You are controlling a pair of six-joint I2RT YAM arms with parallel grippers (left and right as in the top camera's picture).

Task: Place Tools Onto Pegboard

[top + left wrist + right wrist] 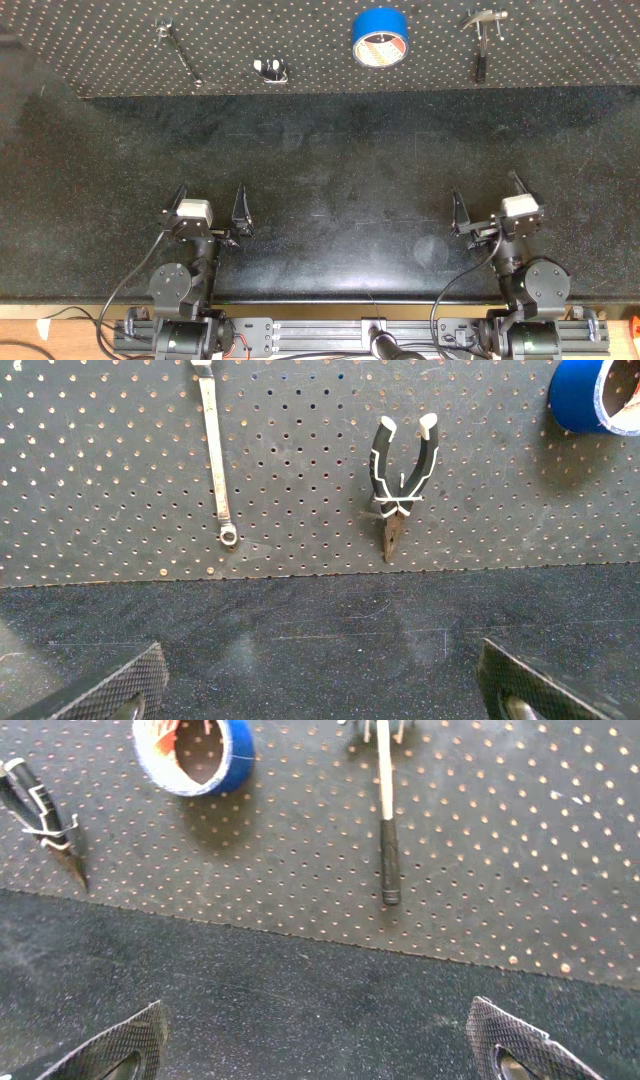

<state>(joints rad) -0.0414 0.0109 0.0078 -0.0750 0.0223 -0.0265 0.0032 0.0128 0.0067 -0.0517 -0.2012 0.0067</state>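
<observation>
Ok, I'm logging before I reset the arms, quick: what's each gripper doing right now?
Left gripper: open, holding nothing.
Right gripper: open, holding nothing.

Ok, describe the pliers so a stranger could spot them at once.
Start at the pegboard behind the table. Between the wrench and the blue tape roll hang the pliers, nose down. Only they have two spread, white-trimmed black handles.

Wrench (pixel 178 52), pliers (pixel 271 69), tape roll (pixel 380 38) and hammer (pixel 482 42) left to right on the pegboard (pixel 100 50) behind the mat (pixel 330 170).
</observation>
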